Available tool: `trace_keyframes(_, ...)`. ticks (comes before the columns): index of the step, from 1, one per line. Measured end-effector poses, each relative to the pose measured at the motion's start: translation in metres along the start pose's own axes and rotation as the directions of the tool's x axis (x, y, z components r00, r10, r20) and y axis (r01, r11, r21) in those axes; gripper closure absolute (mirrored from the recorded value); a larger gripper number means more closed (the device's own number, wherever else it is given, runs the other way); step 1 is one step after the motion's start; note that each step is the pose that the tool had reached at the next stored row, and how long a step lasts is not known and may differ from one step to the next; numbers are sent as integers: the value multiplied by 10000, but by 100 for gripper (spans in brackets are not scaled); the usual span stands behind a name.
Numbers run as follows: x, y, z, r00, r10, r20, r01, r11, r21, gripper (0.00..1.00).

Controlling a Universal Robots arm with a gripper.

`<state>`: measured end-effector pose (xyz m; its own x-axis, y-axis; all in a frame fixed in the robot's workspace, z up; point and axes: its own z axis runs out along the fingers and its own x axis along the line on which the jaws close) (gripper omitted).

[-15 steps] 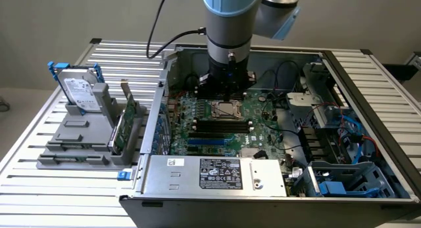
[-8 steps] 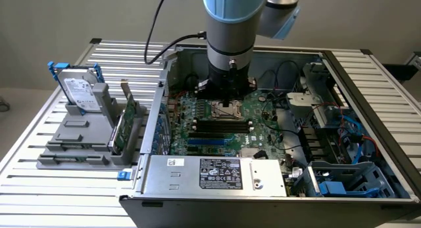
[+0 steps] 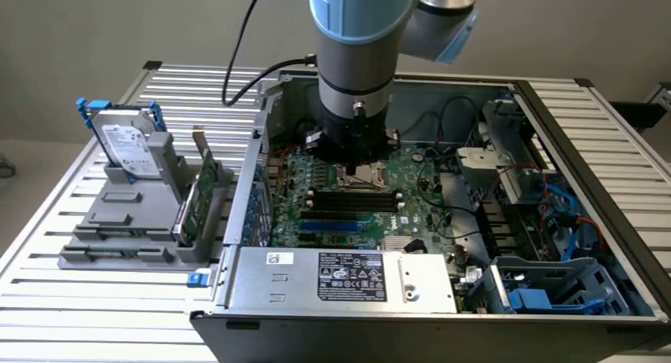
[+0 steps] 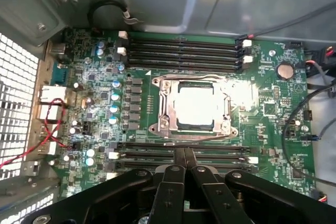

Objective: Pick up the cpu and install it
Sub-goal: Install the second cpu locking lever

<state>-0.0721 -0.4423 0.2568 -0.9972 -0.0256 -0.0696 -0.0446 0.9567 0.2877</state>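
Observation:
The cpu (image 4: 195, 106) is a silvery-beige square lying flat inside the metal-framed socket (image 4: 164, 121) on the green motherboard (image 4: 273, 108). In the wrist view my gripper (image 4: 184, 153) has its two black fingers pressed together, with nothing between them, and the tips are just off the socket's edge, over a memory slot. In the exterior view the gripper (image 3: 360, 168) hangs straight down inside the open computer case, right above the socket (image 3: 369, 180), and the arm hides most of the cpu.
Memory slots (image 4: 184, 45) flank the socket on both sides. Loose black cables (image 3: 451, 155) and the case walls (image 3: 257, 143) close in around the arm. A power supply (image 3: 335, 276) sits at the case front. A hard drive (image 3: 126, 147) stands in a grey fixture (image 3: 126, 221) at the exterior view's left.

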Motion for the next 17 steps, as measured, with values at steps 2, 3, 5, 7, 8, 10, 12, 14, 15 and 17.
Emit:
trace_keyframes(2, 33, -2, 11, 10000, -7, -18, 7, 10000, -2, 89)
trace_keyframes(3, 38, -3, 16, 10000, -13, -21, 13, 10000, -3, 89)
trace_keyframes(5, 40, -6, 24, 10000, -21, -25, 21, 10000, -2, 89)
trace_keyframes(7, 45, -10, 37, 10000, -26, -26, 26, 10000, -3, 89)
trace_keyframes(8, 47, -12, 43, 10000, -31, -28, 31, 10000, -3, 89)
trace_keyframes(10, 50, -15, 54, 10000, -42, -42, 42, 10000, -5, 89)
trace_keyframes(12, 56, -17, 62, 10000, -57, -72, 57, 10000, -6, 89)
trace_keyframes(14, 62, -19, 69, 9999, -80, -108, 80, 10000, -9, 89)
trace_keyframes(15, 64, -20, 73, 9999, -96, -126, 96, 10000, -11, 89)
trace_keyframes(17, 68, -23, 82, 9998, -131, -155, 131, 9999, -16, 89)
